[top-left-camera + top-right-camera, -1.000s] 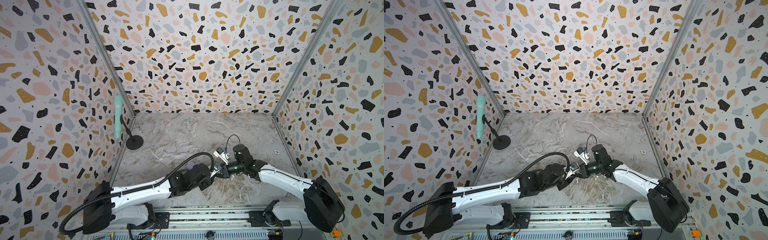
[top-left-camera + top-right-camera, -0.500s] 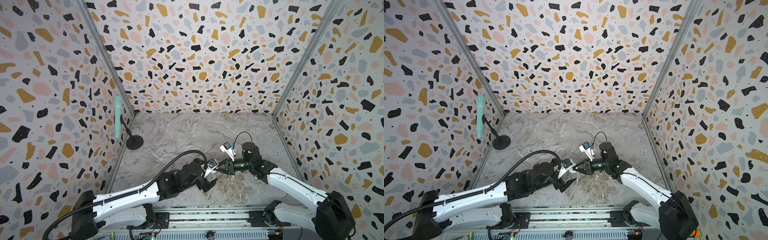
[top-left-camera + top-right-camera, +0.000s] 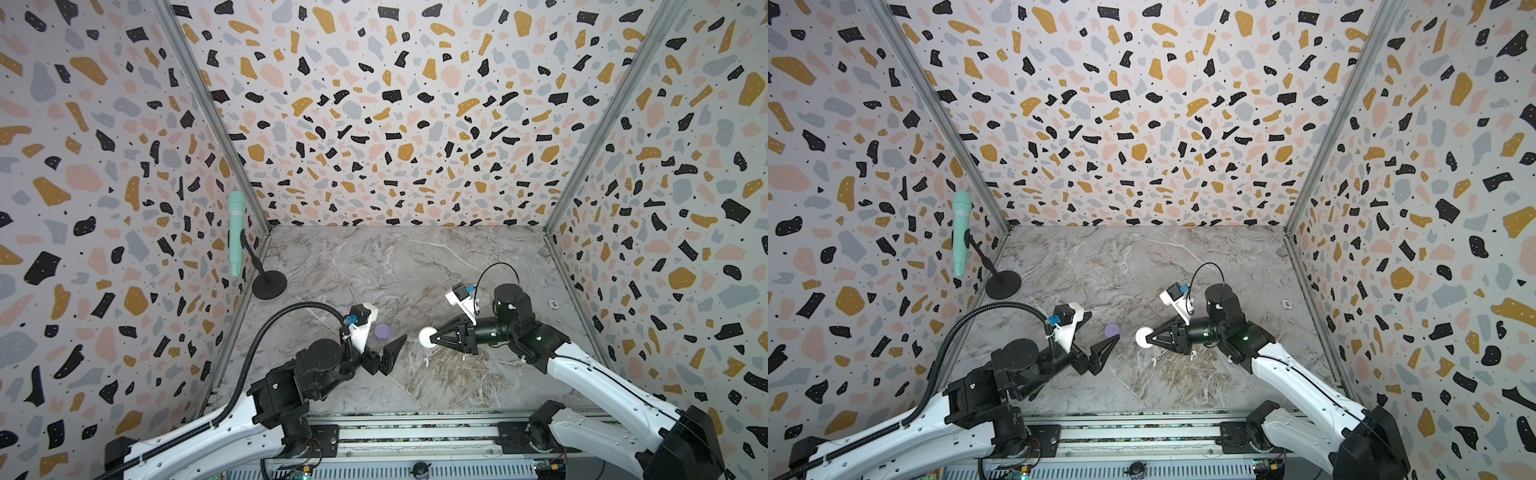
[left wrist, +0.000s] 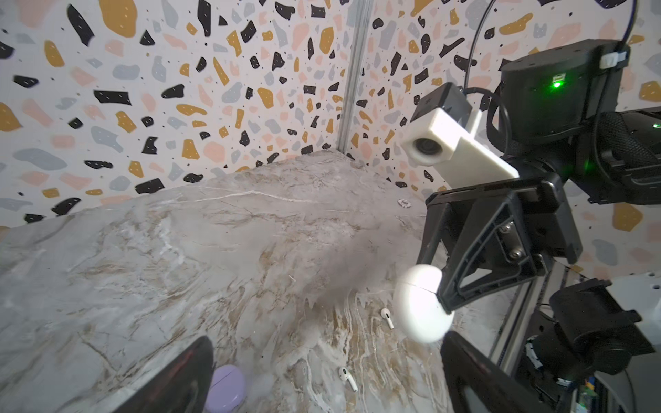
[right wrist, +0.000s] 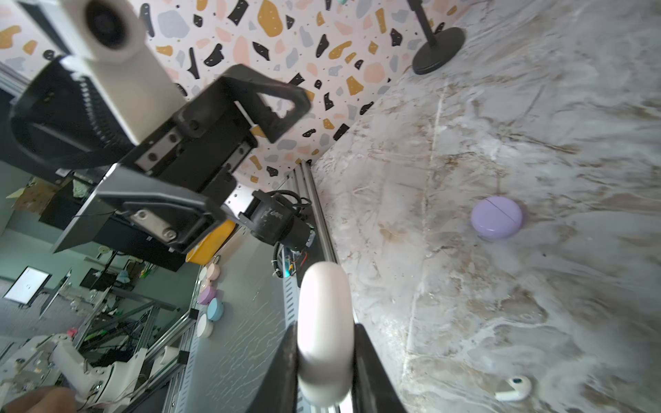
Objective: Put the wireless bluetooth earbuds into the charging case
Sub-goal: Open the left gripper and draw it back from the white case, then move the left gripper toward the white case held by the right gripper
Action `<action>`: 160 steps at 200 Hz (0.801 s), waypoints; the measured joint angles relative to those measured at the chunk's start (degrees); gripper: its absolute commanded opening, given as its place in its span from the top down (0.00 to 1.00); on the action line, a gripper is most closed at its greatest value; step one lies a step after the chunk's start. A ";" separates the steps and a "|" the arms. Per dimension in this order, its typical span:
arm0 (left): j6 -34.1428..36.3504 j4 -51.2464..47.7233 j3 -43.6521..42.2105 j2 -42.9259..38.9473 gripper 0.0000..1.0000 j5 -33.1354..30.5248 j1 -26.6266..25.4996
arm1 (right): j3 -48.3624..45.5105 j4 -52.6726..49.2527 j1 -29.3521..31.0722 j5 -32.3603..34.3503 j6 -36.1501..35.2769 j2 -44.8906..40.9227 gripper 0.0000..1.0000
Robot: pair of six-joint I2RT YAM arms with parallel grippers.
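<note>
Earbuds lie loose on the grey marbled desk (image 3: 374, 257). The left wrist view shows two white earbuds (image 4: 387, 317) resting flat, apart from each other and touching neither pincer.

In a top view one earbud (image 3: 1153, 360) sits on the desk just to the near side of the right pincer's tips. The other earbud (image 3: 1192, 354) peeks out at the near edge of that pincer's body, further right.

The right pincer (image 3: 432, 336) is clamped on the white charging case (image 3: 424, 336). It squeezes the round case across its thickness and holds it clear of the desk, above and slightly to the far side of the earbuds. The seam on the case is closed.

The left pincer (image 3: 1103, 323) is spread wide and grips nothing. It hangs to the left of the white case with a gap between them, its tips turned toward the right pincer. Both earbuds lie to its right, out of its reach.

The lavender charging case (image 3: 1112, 331) lies shut and flat on the desk. From above it shows between the left pincer's parted fingers. In the right wrist view nothing touches it.

A mint microphone (image 3: 237, 232) on a black stand stands at the far left.
</note>
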 measured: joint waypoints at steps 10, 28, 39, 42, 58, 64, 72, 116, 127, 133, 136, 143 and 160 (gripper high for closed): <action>-1.22 0.00 0.07 0.59 0.01 4.31 1.88 | 0.48 0.00 1.07 -0.42 -0.48 -0.46 1.00; -3.17 -0.42 0.07 1.75 0.02 12.46 4.44 | 0.72 0.13 1.99 -1.42 -1.03 -1.31 1.00; -3.72 -0.96 0.07 1.90 0.01 16.72 4.96 | 0.72 0.20 2.03 -1.77 -1.14 -1.62 1.00; -3.80 -1.07 0.07 1.88 0.01 17.57 5.07 | 0.72 0.24 2.03 -1.90 -1.18 -1.64 1.00; -4.24 -1.29 0.09 1.60 0.01 23.30 5.46 | 0.72 0.57 2.03 -3.19 -1.22 -1.62 1.00; -4.24 -1.38 0.09 1.53 0.01 25.51 5.55 | 0.72 0.74 2.14 -3.87 -1.20 -1.62 1.00; -4.15 -1.51 0.17 1.57 0.01 28.04 5.70 | 0.72 1.11 2.23 -4.66 -1.20 -1.62 1.00; -0.85 -5.53 2.58 6.23 0.12 38.51 5.77 | 1.49 0.46 5.27 -7.21 -2.84 -1.29 1.00; 0.50 -6.75 3.74 8.00 0.13 39.58 5.79 | 2.56 -0.59 6.16 -7.15 -4.09 -0.70 1.00; 1.07 -7.50 4.24 8.63 0.13 39.98 5.81 | 3.19 -1.14 6.60 -7.10 -4.81 -0.33 1.00; 1.42 -7.76 4.50 8.87 0.14 40.17 5.81 | 3.48 -1.46 6.78 -7.04 -5.01 -0.15 1.00; 1.97 -8.33 5.01 9.20 0.15 40.50 5.81 | 4.02 -2.08 7.15 -6.88 -5.68 0.17 1.00; 3.04 -8.87 5.97 9.42 0.20 40.94 5.81 | 4.61 -3.04 7.61 -6.32 -6.88 0.76 1.00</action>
